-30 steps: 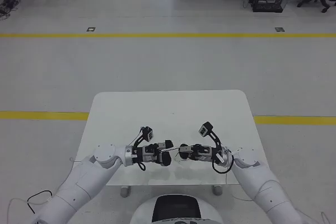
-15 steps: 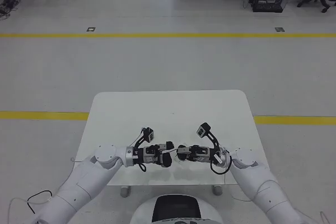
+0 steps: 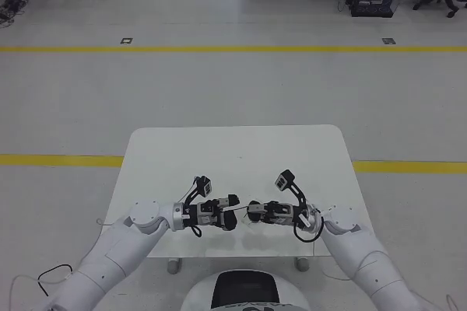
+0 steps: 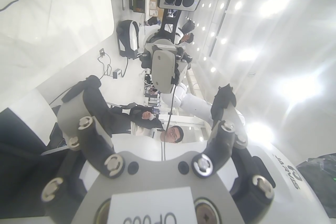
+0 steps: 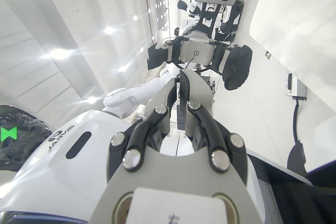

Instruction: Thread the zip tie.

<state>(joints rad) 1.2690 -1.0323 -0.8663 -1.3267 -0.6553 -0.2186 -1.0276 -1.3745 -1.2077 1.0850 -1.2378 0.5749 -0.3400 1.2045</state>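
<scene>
- Counter (image 3: 233,148): white, with rounded corners. Both grippers hang over its 6 o'clock strip, close to that edge and well apart from the 12, 3 and 9 o'clock edges.
- Left gripper (image 3: 233,211): the 9 o'clock one of the pair, pointing to 3 o'clock. Jaws spread wide, gripping nothing.
- Right gripper (image 3: 252,210): faces the left gripper, near but apart. Jaws pinched almost together on the zip tie.
- Zip tie (image 5: 191,59): thin black strand running from the right gripper's tips into the gap between the left gripper's jaws.
- Change: against half a second ago, the grippers are very slightly farther apart; arm poses are otherwise alike.
</scene>
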